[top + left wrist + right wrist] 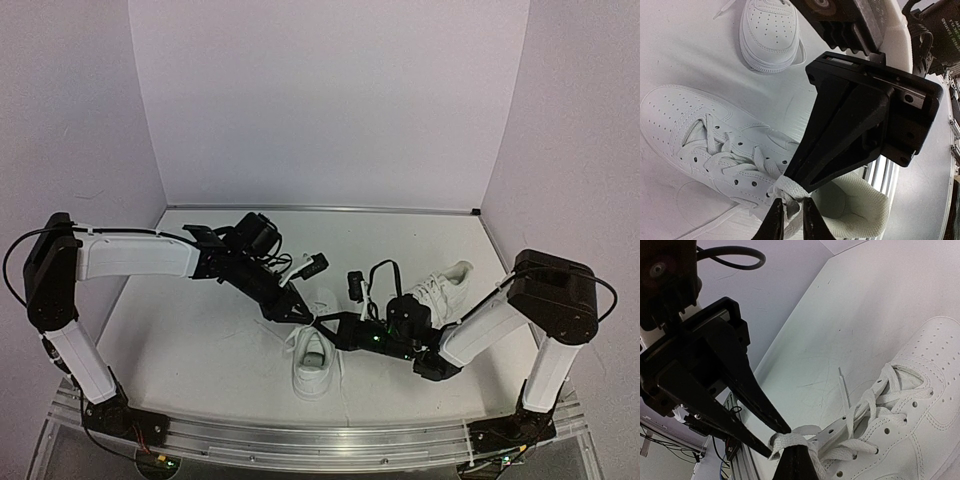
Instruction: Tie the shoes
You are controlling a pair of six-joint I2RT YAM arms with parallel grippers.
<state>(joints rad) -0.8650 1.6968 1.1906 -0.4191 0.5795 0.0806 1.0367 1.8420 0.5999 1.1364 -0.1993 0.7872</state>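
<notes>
Two white shoes lie on the table: one near the front edge (313, 368), the other to the right (440, 288). Both grippers meet just above the front shoe (690, 125). My right gripper (796, 456) is shut, and a loop of that shoe's lace (790, 440) is drawn up and wrapped over its tip. My left gripper (792, 220) is open around the same lace (785, 194) just below that tip, one finger on each side. In the top view the left gripper (303, 313) and the right gripper (322, 325) nearly touch. The second shoe (770, 35) lies with its laces loose.
A loose lace end (844, 387) lies flat on the white table beside the front shoe. An aluminium rail (320, 440) runs along the table's near edge. Pale walls close the table at the back and on both sides.
</notes>
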